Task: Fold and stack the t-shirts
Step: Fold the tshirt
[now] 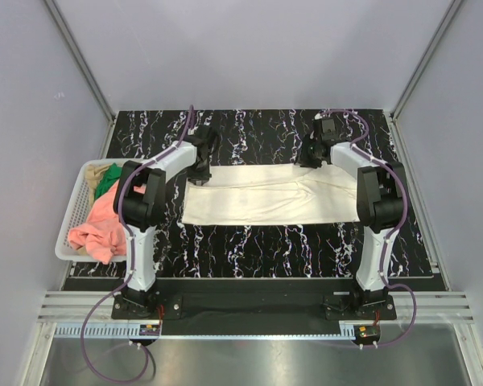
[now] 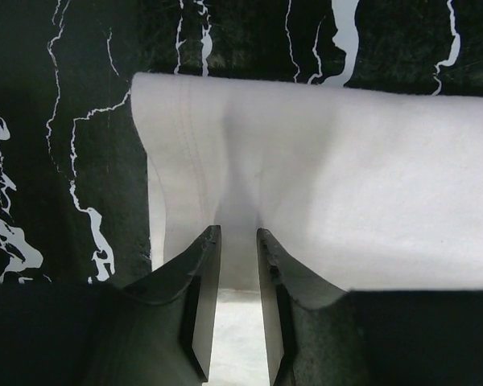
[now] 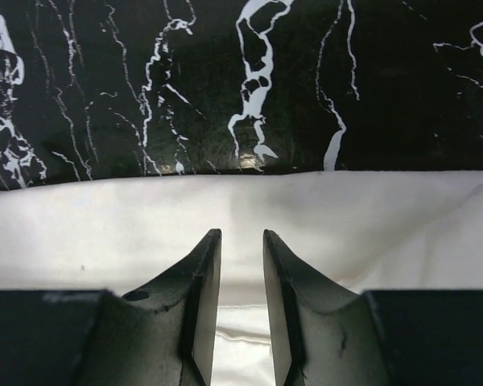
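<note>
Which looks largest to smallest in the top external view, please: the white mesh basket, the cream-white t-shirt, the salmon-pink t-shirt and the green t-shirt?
1. cream-white t-shirt, laid out long
2. white mesh basket
3. salmon-pink t-shirt, crumpled in the basket
4. green t-shirt, partly hidden, so only its visible part counts

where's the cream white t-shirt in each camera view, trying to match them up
Top external: the cream-white t-shirt lies spread out at the centre of the picture.
Left wrist: it fills the centre and right, with its corner at upper left.
Right wrist: it is a full-width band across the middle.
Shared landmark: the black marbled tabletop, seen past the shirt's edge in every view.
</note>
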